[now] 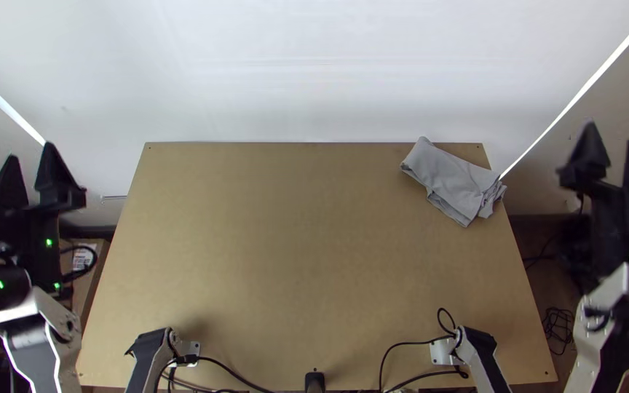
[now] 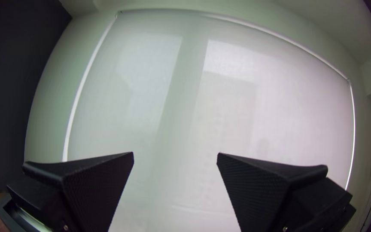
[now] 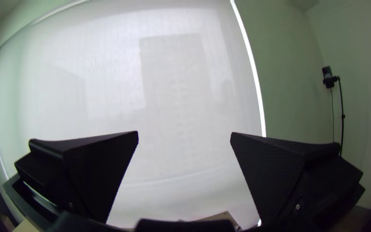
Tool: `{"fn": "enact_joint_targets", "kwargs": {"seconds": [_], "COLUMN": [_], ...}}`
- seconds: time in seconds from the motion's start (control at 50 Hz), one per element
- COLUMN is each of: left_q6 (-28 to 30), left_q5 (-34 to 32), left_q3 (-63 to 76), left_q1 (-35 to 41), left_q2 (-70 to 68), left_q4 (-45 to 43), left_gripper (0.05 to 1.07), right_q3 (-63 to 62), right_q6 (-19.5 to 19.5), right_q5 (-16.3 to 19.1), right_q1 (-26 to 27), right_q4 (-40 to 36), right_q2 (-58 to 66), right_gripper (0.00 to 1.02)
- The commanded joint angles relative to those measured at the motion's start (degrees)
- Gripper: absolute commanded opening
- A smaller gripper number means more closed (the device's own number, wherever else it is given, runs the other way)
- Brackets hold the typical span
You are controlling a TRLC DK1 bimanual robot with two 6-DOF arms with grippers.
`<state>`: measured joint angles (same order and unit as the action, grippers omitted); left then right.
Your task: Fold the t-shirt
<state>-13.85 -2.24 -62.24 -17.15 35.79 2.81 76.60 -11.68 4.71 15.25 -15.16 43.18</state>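
The t-shirt (image 1: 451,178), a plain grey one, lay at the far right corner of the counter (image 1: 293,255) in the top view. It was gathered into a compact, slanting bundle rather than spread out, with several layers of cloth showing along its nearer side and small creases bunched at its right end. Its upper tip reached just past the far edge of the counter, and its right end stuck out slightly over the side edge.

The left hand (image 1: 30,150) was beyond the left side of the counter, its two black fingers pointing away toward the far wall. In the left wrist view the fingers stood wide apart, with nothing between them. The right hand (image 1: 611,132) was out past the right side, also pointing toward the far wall, near the t-shirt's side of the counter but apart from the cloth. The right wrist view showed its fingers wide apart too, holding nothing.

Behind the counter rose a broad pale blind (image 2: 185,107). Along the near edge ran black cables (image 1: 234,372), and a loose coil of thin black cord (image 1: 558,326) lay on the floor to the right.
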Motion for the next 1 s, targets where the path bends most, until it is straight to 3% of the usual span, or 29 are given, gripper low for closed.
{"fn": "enact_joint_targets", "kwargs": {"seconds": [0.0, 0.18, 0.26, 0.4, 0.44, 0.5, 0.68, 0.88, 0.98], "left_q6": [1.54, 2.51, 3.48, 3.65, 3.65, 3.74, 4.18, 8.92, 10.68], "left_q5": [0.39, 0.31, 0.31, -0.31, -0.31, -0.31, -0.22, -0.4, -0.4], "left_q3": [7.66, 22.42, 29.54, 39.21, 41.23, 45.01, 53.62, 62.33, 62.24], "left_q1": [-0.96, -2.63, -2.54, -0.87, -0.43, -0.26, 0.1, 0.71, 0.62], "left_q2": [-6.17, -15.31, -19.62, -27.7, -29.55, -32.45, -35.88, -35.88, -35.88], "left_q4": [-3.16, -9.31, -11.51, -12.39, -12.04, -11.86, -10.37, -9.75, -3.78], "left_gripper": [1.03, 1.03, 1.03, 1.03, 1.03, 1.03, 1.03, 1.03, 1.03], "right_q3": [-5.32, -21.58, -31.07, -45.66, -48.74, -49.62, -60.51, -71.41, -74.93], "right_q6": [1.14, 3.95, 7.2, 6.58, 6.32, 3.95, -1.5, -0.36, 2.1], "right_q5": [-0.84, -0.93, -0.93, -2.78, -2.86, -3.22, -4.62, -4.62, -4.62], "right_q1": [0.66, 1.28, 1.37, 1.54, 1.54, 1.72, 2.16, 2.25, 2.16], "right_q4": [3.03, 13.22, 18.32, 24.12, 24.83, 19.9, 22.36, 27.11, 30.01], "right_q2": [-8.81, -24.11, -31.49, -43.53, -43.79, -43.62, -43.71, -43.71, -43.71], "right_gripper": [0.99, 0.99, 0.99, 0.99, 0.99, 0.99, 0.99, 0.99, 0.99]}}
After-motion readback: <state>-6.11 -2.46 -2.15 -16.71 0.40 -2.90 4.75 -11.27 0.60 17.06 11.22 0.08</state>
